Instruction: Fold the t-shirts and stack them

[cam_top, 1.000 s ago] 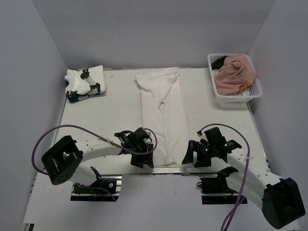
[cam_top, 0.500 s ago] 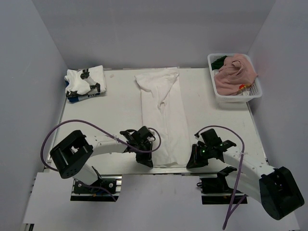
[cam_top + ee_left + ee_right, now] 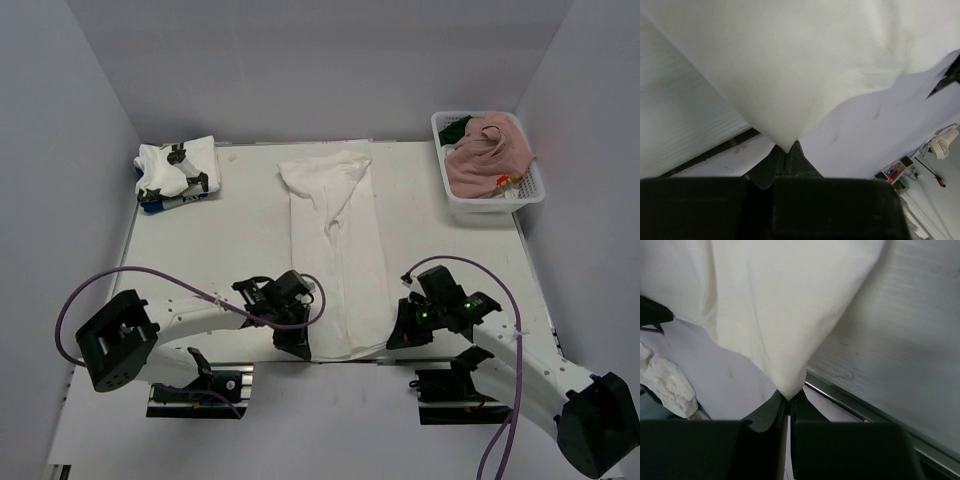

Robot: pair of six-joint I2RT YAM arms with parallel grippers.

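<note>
Left arm (image 3: 195,316), right arm (image 3: 522,366) low, jaws pinched closed.

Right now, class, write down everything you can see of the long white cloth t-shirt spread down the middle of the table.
The white cloth t-shirt lies folded into a long, narrow strip, running from the far side of the white table to its near edge. It looks soft, with a rumpled far end and a faint crease down its length. The left gripper and right gripper are each shut on one near corner, drawing the cloth to a point.
</note>
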